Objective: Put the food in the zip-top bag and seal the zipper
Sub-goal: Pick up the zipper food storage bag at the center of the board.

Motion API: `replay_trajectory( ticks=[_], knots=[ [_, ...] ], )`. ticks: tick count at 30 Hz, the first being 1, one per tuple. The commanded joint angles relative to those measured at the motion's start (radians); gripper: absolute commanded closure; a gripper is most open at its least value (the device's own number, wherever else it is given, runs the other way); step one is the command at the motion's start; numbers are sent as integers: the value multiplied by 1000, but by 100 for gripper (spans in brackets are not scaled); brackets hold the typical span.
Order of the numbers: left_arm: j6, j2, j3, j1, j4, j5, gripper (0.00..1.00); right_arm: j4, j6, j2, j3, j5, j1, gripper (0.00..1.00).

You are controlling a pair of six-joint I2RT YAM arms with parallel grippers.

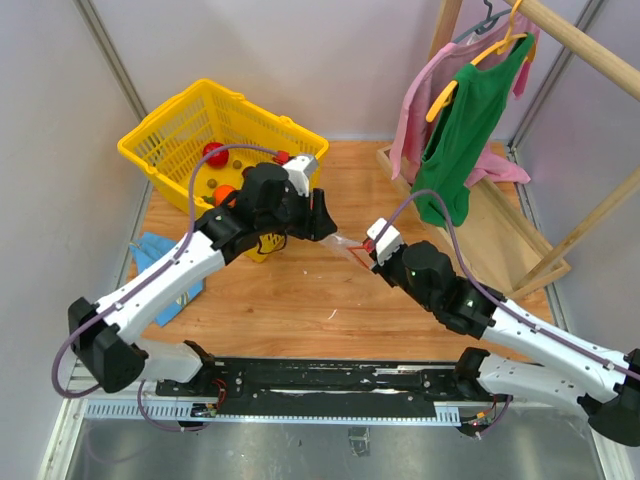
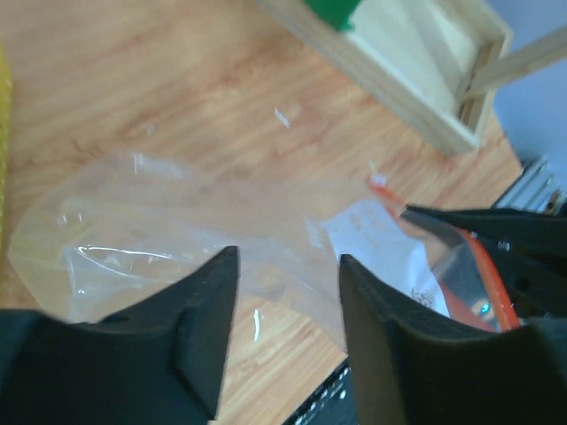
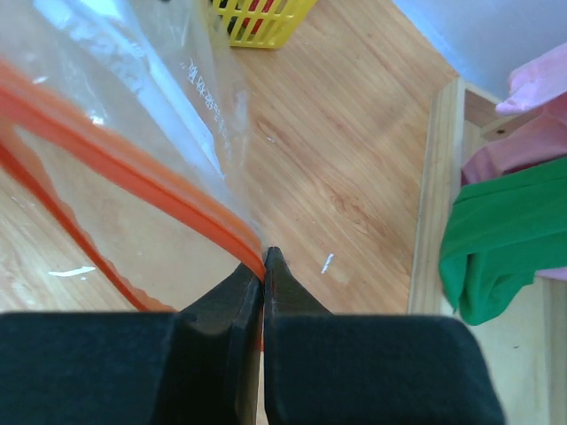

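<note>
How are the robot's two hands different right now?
The left hand is open, its fingers spread apart, while the right hand is squeezed shut. The right hand pinches the orange zipper; the left hand pinches nothing I can see and only hovers over the clear bag. Both hands have black fingers and are at the same bag.

The left gripper (image 2: 288, 266) has its two fingers spread wide apart (it points mostly sideways). The right gripper (image 3: 264, 258) has its fingers pressed tight together, pinching the zipper (image 3: 133, 168) at their tips.
</note>
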Motion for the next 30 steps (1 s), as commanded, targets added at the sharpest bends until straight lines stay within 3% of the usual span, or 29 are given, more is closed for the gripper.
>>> replay_trajectory(
  ticks=[1, 9, 21, 25, 30],
  knots=[
    [-31, -73, -39, 4, 92, -149, 44, -173, 197, 50, 107, 2, 21, 99],
    [-60, -141, -53, 4, 76, -307, 30, -462, 429, 166, 310, -26, -24, 99],
    [-109, -198, -69, -9, 66, -413, 28, -925, 650, 310, 663, -93, -210, 99],
    [-111, -208, -78, -58, 89, -424, 28, -947, 676, 390, 728, -127, -227, 99],
    [-139, -202, -115, -103, 140, -395, 27, -791, 702, 426, 707, -285, -231, 99]
  ],
)
